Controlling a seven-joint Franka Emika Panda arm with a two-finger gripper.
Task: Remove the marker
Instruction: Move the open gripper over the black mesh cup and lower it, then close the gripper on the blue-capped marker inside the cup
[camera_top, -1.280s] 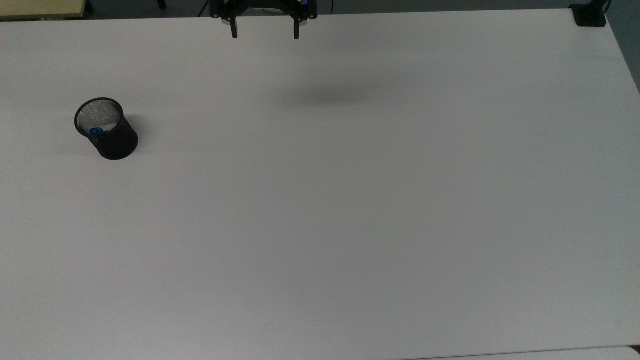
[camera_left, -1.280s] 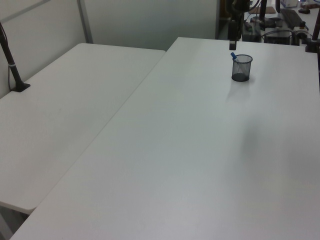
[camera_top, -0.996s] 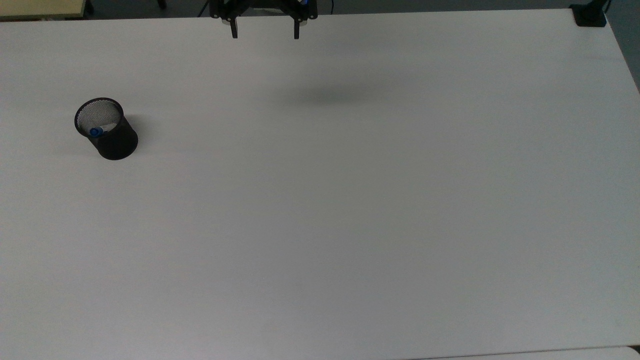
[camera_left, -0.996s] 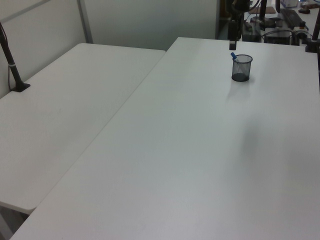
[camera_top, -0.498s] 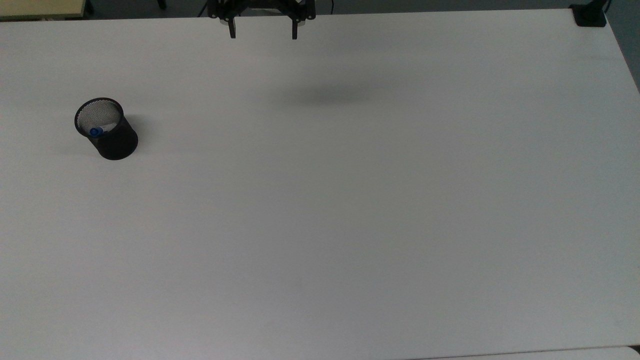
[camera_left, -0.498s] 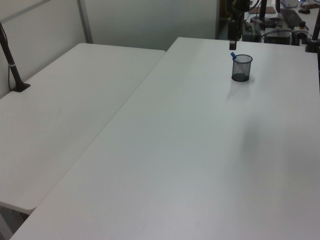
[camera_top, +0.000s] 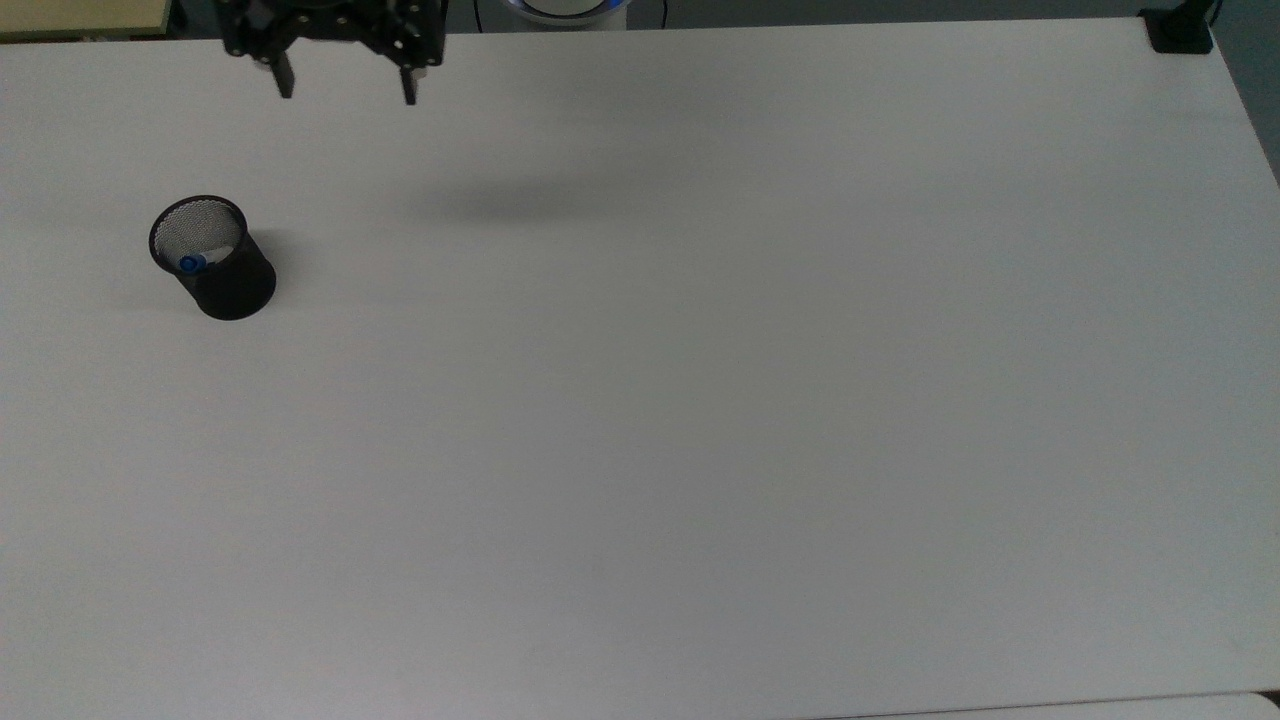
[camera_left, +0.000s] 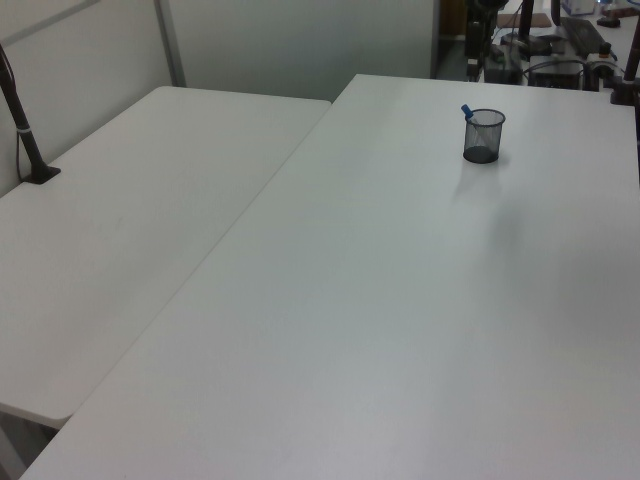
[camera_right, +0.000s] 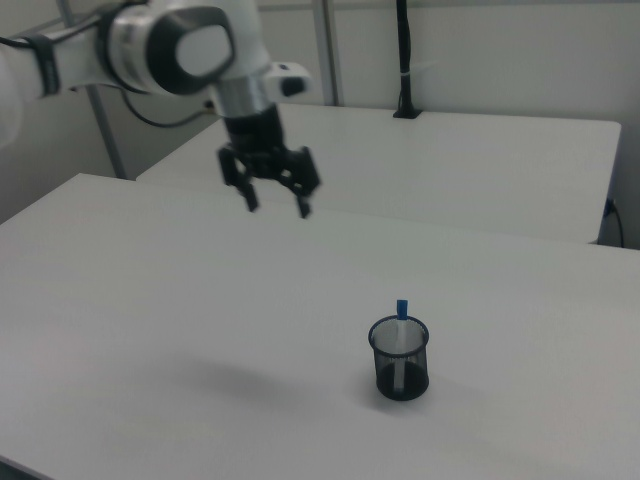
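The marker (camera_top: 190, 263) stands inside a black mesh cup (camera_top: 225, 275) at the top view's left, its blue cap (camera_right: 402, 307) poking above the rim and its white barrel showing through the mesh. In the left view the marker (camera_left: 467, 111) leans at the rim of the cup (camera_left: 483, 137). My gripper (camera_top: 346, 90) hangs open high above the table's far edge, up and to the right of the cup in the top view. In the right view the gripper (camera_right: 277, 208) is well above and left of the cup (camera_right: 400, 359), with nothing between its fingers.
The white table (camera_top: 700, 400) spreads wide around the cup. A second white table (camera_left: 130, 220) adjoins it at the left view's left. A black clamp post (camera_top: 1180, 28) sits at the top view's far right corner, another post (camera_left: 22, 130) at the left view's left.
My gripper has moved to the top view's left along the table's far edge, closer to the cup, staying open. Its shadow shifted left too. Cup and marker have not moved.
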